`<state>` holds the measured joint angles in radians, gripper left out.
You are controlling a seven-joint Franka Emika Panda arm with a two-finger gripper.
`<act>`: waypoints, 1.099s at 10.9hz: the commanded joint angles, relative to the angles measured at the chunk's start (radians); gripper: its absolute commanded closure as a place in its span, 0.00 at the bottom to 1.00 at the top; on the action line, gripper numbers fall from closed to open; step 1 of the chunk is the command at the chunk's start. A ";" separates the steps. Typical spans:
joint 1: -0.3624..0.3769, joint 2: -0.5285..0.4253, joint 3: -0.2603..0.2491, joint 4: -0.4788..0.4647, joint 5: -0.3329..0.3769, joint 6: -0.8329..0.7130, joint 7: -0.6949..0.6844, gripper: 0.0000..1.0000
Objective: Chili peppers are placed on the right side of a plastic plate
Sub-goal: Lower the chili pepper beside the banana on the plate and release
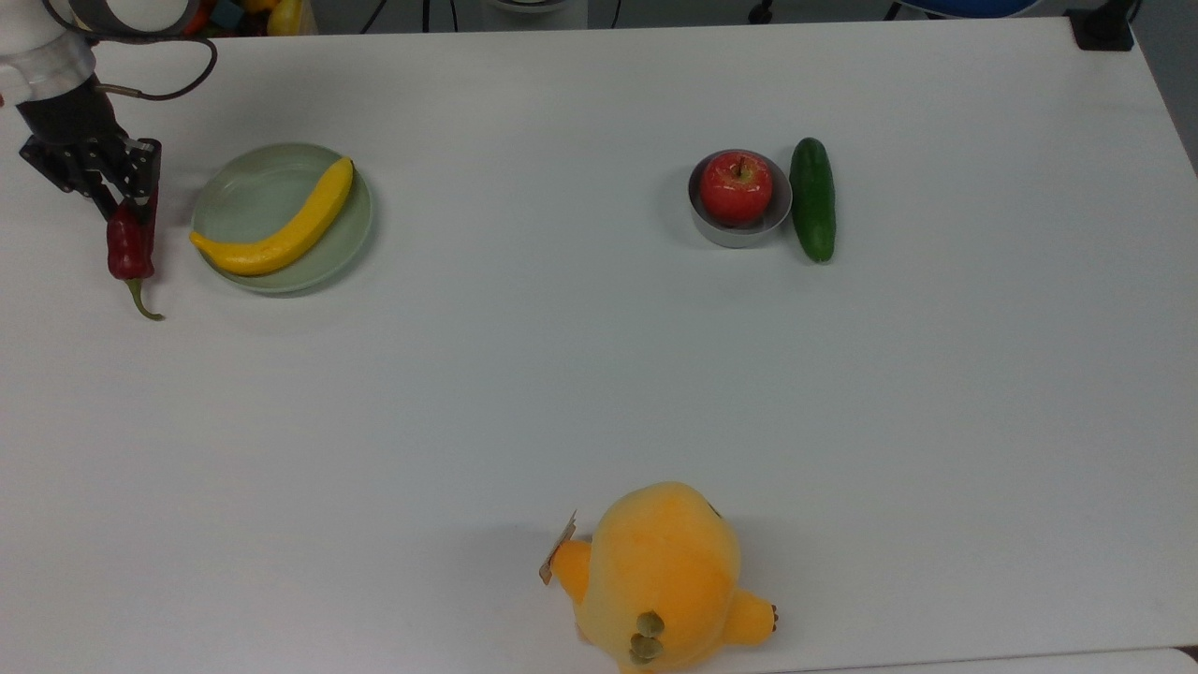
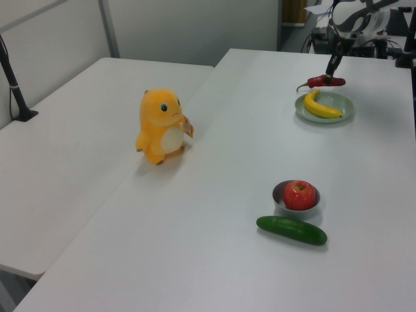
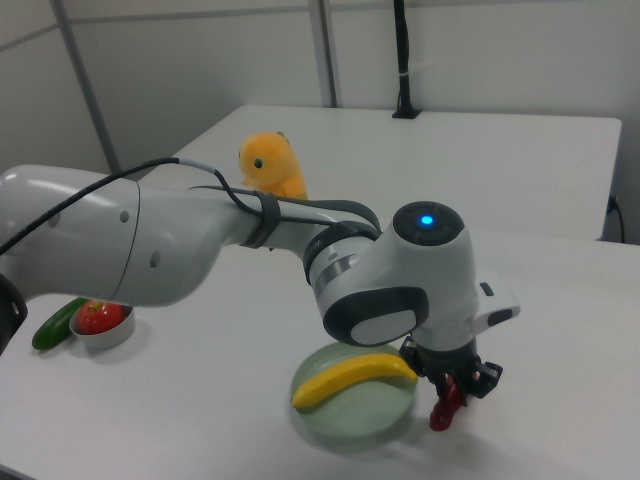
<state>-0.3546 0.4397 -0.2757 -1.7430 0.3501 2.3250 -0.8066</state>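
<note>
From the top view I see my end effector (image 1: 126, 201) at the 9 o'clock edge of the tabletop (image 1: 599, 374), its black fingers clamped on the upper end of the chili peppers (image 1: 129, 248). That is one glossy, dark red, wrinkled pod hanging lengthwise, with its thin curved green stem pointing toward 6 o'clock. It sits just beside the plastic plate (image 1: 245, 192) on the top view's left, apart from the rim.

The right view gives me what the top view does not: the bulky white arm with a blue light, and the chili (image 3: 445, 404) dangling under the end effector (image 3: 452, 385) on the right view's right of the plate (image 3: 355, 420). I cannot tell from here whether the pod touches the surface.

The plate is round, shallow and pale sage green, with a smooth curved banana (image 1: 281, 225) lying across it.

In the left view I also see the face and cream belly of the orange plush toy (image 2: 160, 126). Toward 2 o'clock in the top view a shiny red apple (image 1: 737, 186) fills a small grey metal bowl (image 1: 739, 234), with a smooth dark green cucumber (image 1: 812, 198) just beside it.
</note>
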 commanded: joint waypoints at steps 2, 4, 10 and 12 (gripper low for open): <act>0.019 -0.010 -0.011 -0.026 0.027 0.030 -0.013 0.20; 0.022 -0.021 -0.013 -0.024 0.027 0.024 -0.009 0.00; 0.059 -0.215 0.001 -0.009 0.024 -0.034 0.231 0.00; 0.065 -0.268 0.001 0.060 0.023 -0.180 0.386 0.00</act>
<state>-0.3006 0.2538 -0.2717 -1.7171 0.3580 2.2884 -0.5689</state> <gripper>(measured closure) 0.000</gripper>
